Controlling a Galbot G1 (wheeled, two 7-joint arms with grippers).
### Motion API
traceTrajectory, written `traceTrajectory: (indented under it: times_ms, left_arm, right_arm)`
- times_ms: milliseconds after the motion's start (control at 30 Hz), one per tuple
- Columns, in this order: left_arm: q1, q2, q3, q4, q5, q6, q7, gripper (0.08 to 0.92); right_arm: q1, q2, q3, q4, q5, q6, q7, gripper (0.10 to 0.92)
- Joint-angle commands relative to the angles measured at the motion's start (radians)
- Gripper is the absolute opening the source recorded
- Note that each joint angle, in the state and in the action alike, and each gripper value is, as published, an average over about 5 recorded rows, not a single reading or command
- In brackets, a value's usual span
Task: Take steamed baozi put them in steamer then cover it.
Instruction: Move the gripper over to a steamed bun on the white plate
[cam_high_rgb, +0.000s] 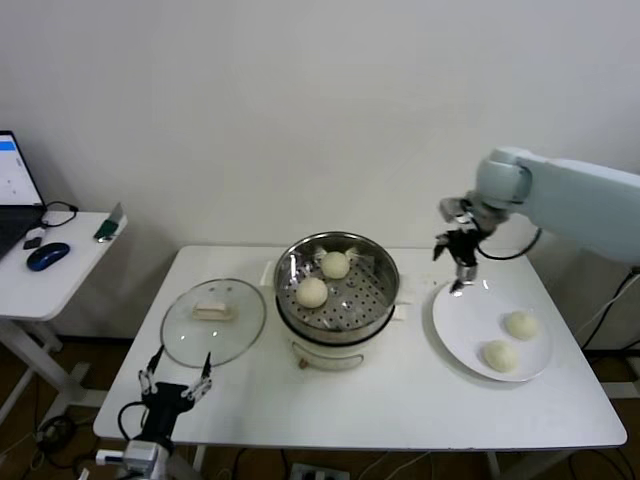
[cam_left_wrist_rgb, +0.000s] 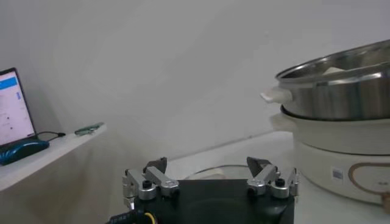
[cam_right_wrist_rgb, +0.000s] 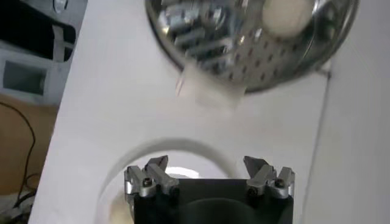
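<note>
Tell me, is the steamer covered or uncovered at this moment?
Uncovered. The steamer stands open with two baozi visible on its tray, and the cover lies flat on the table to its left.

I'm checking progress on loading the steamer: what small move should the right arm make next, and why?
Probably lower the right gripper, which is open and empty over the plate's far rim, toward the nearer baozi on the plate. Two baozi already sit in the steamer, two remain on the plate, and the cover lies on the table. The left gripper waits open near the table's front edge.
</note>
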Motion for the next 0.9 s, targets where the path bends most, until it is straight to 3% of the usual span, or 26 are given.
traceTrajectory:
  times_ms: [33,367,900]
  left_arm:
    - [0.002,-0.004,-0.005,-0.011,0.003,0.011,0.0,0.823]
    - [0.018,-0.024,-0.006,-0.013,0.033,0.017,-0.004,0.823]
    - [0.029,-0.031,-0.011,-0.004,0.041,0.02,0.001,0.823]
  right_arm:
    - [-0.264,-0.212,0.186,0.016,-0.217,0.049,-0.014,0.823]
    - [-0.509,-0.163,0.426,-0.113,-0.342,0.102,-0.016,0.823]
    - [-0.588,-0.066,0.485,-0.176,-0.399,0.12,-0.008,0.823]
